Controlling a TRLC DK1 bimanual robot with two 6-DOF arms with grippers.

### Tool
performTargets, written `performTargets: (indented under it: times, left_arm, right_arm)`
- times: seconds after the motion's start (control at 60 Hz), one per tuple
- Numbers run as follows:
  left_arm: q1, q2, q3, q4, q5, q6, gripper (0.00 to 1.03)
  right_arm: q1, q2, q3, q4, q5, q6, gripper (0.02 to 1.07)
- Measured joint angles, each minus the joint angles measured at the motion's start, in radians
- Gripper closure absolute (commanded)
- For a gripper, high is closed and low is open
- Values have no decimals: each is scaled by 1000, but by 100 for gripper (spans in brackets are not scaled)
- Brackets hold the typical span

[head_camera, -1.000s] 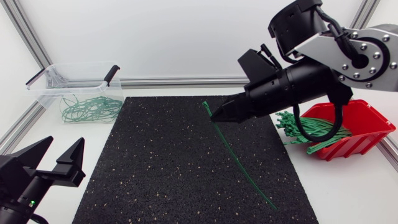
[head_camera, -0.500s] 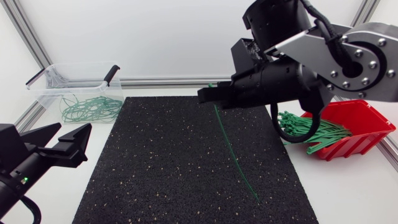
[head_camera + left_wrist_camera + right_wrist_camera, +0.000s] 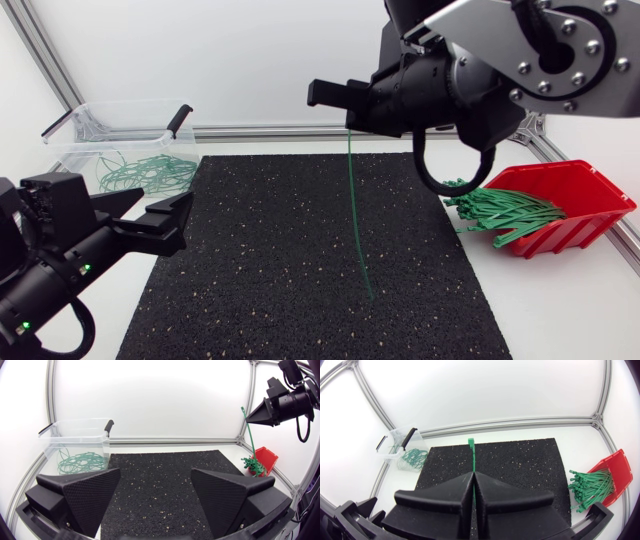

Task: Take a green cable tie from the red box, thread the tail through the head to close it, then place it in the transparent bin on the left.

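Black mat (image 3: 290, 260) spreads across the table's middle; right gripper (image 3: 320, 94) is high over its far edge, fingers clenched tight; left gripper (image 3: 150, 208) is well up at the mat's left edge, fingers released and wide apart; transparent bin (image 3: 80, 150) far left; red box (image 3: 580, 210) at the right; and the green cable tie (image 3: 356, 215) is gripped just below its head in those right fingers, hanging straight down over the mat.

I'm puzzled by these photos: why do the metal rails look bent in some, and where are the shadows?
Head view: rails run straight, light is even, no hard shadow beside the red box. Left wrist view: the fisheye lens bows the rails; no strong glare on the transparent bin. Right wrist view: same bowing around the black mat.
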Motion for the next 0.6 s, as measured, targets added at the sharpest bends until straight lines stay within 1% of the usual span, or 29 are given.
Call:
performTargets:
  times: [0.117,0.217,0.45,0.6]
  left_arm:
    - [-86,51,21,40,-40,-14,6]
    - [-150,98,35,79,-65,-15,6]
    - [-273,198,44,177,-96,-19,7]
    - [-350,292,67,251,-115,-40,7]
  right_arm:
    - [15,29,27,-7,59,18,101]
    - [29,51,39,-7,71,24,101]
    - [50,75,39,-7,151,64,101]
    - [63,80,46,-12,160,97,101]
